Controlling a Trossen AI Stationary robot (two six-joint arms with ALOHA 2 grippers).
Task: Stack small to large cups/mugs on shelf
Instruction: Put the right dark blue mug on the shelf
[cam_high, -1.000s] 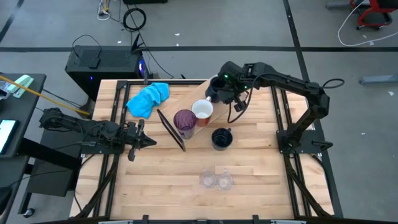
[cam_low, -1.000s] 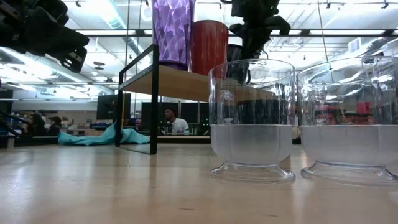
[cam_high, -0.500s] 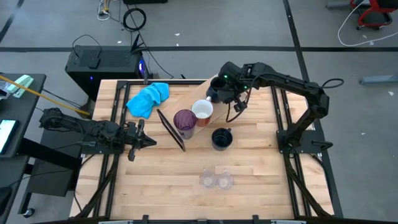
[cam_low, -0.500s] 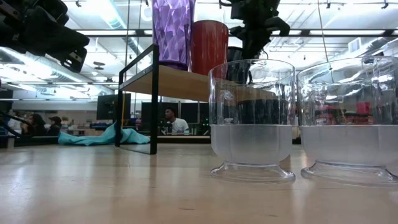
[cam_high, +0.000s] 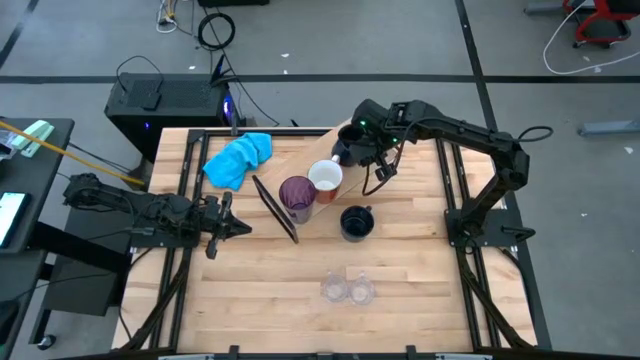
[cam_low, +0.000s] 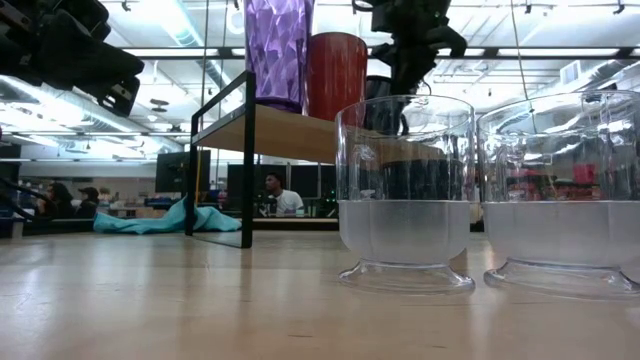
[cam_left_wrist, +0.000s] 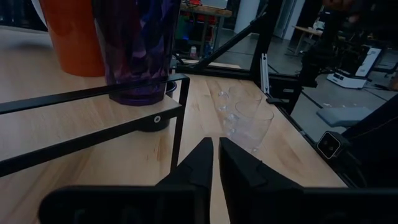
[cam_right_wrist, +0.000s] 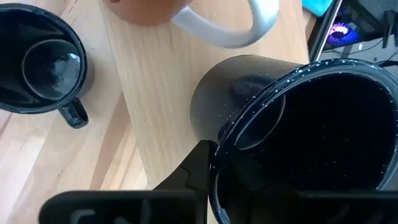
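A light wooden shelf (cam_high: 300, 155) on a black wire frame stands at the table's far middle. On it are a purple tumbler (cam_high: 297, 197) and a mug (cam_high: 325, 178) that is white inside and red-orange outside. My right gripper (cam_high: 352, 148) is shut on a dark navy mug (cam_right_wrist: 249, 106) over the shelf's far end. A second navy mug (cam_high: 356, 222) stands on the tabletop beside the shelf. Two clear glasses (cam_high: 347, 289) stand near the front edge. My left gripper (cam_high: 240, 228) waits at the table's left, shut with nothing between its fingers. My right gripper holds the navy mug by its wall at the rim (cam_right_wrist: 219, 144), one finger (cam_right_wrist: 196, 168) outside and the other hidden inside the mug. The fingers slant down from above. The mug sits tilted over the shelf board (cam_right_wrist: 155, 124); whether its base touches the board I cannot tell.
A blue cloth (cam_high: 238, 158) lies at the table's far left beside the shelf. Black rails run along both side edges of the table. Bare tabletop lies between the shelf and the two glasses. People show in the room beyond.
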